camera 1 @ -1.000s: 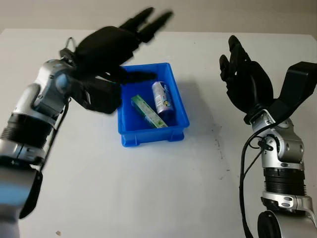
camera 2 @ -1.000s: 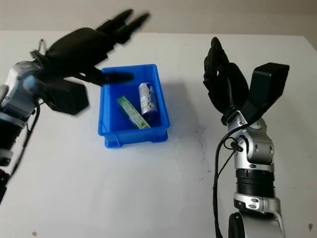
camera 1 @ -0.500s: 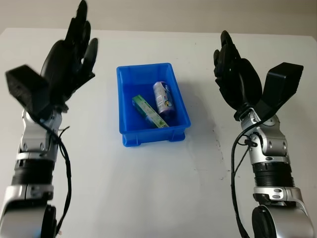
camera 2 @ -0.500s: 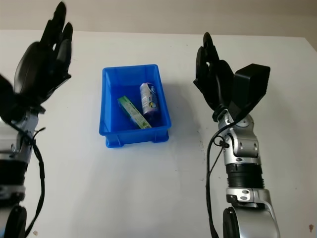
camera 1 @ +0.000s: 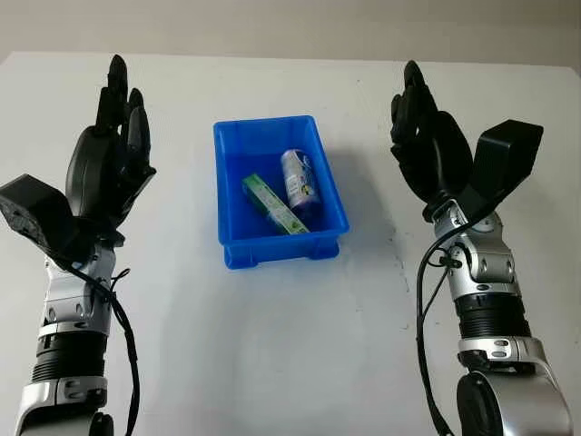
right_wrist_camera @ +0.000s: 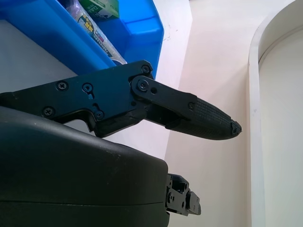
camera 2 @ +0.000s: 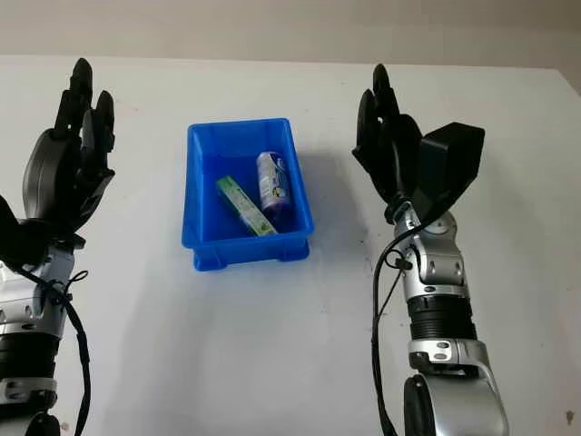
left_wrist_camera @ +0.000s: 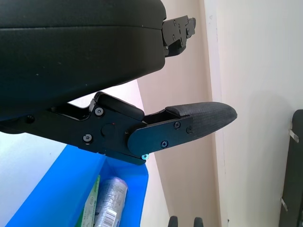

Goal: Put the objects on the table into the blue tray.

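The blue tray [camera 1: 234, 153] sits in the middle of the white table. Inside it lie a green box [camera 1: 271, 204] and a silver-purple can [camera 1: 299, 180], side by side. My left hand [camera 1: 111, 154] is raised above the table to the left of the tray, open and holding nothing. My right hand [camera 1: 425, 145] is raised to the right of the tray, open as well. The left wrist view shows the tray [left_wrist_camera: 61, 189] with the can [left_wrist_camera: 110, 201] and box [left_wrist_camera: 90, 208] beyond a finger [left_wrist_camera: 189, 125].
The white table [camera 1: 290, 345] stretches around the tray, with a few small dark marks right of the tray [camera 1: 398, 259]. A beige wall runs behind the table's far edge.
My left hand swung away from over the tray to an upright pose on the left. My right hand shifted slightly. The tray's contents did not move.
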Tool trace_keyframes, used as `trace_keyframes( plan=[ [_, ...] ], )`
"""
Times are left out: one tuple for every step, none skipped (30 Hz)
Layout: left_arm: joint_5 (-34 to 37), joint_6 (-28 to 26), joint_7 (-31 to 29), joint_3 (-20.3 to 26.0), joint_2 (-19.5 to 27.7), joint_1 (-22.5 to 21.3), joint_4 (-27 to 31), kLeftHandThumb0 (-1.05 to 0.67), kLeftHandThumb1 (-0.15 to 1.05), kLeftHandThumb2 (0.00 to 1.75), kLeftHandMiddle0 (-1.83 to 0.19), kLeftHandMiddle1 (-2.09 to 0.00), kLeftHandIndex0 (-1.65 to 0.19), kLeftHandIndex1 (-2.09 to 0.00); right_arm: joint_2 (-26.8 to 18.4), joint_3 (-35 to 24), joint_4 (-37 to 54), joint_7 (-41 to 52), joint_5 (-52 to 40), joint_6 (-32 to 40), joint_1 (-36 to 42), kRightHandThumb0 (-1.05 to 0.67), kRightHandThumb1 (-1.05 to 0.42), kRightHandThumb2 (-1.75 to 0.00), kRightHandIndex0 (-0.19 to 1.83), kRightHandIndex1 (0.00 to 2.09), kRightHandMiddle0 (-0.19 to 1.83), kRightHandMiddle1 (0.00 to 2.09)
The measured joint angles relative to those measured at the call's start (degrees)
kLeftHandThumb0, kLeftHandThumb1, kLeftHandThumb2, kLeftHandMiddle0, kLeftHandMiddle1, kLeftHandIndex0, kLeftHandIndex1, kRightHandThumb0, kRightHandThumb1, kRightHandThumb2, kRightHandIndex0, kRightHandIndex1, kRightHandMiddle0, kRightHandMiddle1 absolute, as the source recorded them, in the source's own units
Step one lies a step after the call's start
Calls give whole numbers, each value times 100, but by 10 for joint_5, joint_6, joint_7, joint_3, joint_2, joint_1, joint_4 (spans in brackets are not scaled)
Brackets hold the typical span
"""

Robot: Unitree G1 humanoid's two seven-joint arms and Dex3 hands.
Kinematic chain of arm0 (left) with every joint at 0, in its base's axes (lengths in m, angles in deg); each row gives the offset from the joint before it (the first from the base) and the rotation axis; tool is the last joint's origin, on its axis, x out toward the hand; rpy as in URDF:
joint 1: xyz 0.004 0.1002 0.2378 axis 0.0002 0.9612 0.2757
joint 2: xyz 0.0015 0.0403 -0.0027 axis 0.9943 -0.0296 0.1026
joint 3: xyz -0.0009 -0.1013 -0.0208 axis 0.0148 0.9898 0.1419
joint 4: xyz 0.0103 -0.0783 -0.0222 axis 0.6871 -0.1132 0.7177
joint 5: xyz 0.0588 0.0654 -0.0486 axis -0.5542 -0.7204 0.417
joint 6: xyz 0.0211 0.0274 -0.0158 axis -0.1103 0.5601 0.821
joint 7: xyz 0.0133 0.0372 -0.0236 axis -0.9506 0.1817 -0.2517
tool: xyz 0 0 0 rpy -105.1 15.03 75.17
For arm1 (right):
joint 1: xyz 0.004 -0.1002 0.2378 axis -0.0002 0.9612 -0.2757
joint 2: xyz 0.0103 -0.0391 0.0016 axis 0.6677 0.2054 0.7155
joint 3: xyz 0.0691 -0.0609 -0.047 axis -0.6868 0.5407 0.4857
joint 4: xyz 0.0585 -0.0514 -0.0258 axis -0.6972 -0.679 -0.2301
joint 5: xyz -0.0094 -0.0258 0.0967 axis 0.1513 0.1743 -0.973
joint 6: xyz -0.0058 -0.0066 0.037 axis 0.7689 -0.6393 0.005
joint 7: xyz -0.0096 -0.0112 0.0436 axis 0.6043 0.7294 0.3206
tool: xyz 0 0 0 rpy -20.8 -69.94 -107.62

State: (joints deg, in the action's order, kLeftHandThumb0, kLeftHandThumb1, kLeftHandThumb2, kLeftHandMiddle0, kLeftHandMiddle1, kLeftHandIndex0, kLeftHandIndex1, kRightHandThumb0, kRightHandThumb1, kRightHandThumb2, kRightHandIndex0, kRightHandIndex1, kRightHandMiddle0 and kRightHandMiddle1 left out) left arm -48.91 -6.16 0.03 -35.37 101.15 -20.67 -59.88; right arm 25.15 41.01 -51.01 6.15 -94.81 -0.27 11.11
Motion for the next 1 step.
trace_keyframes(
  plan=[
    [0,0,-1,0,0,0,-1,-78,105,65,19,0,19,0,0,0,0,0,0,0,0,-77,-105,-77,-19,0,-19,0]
  ],
)
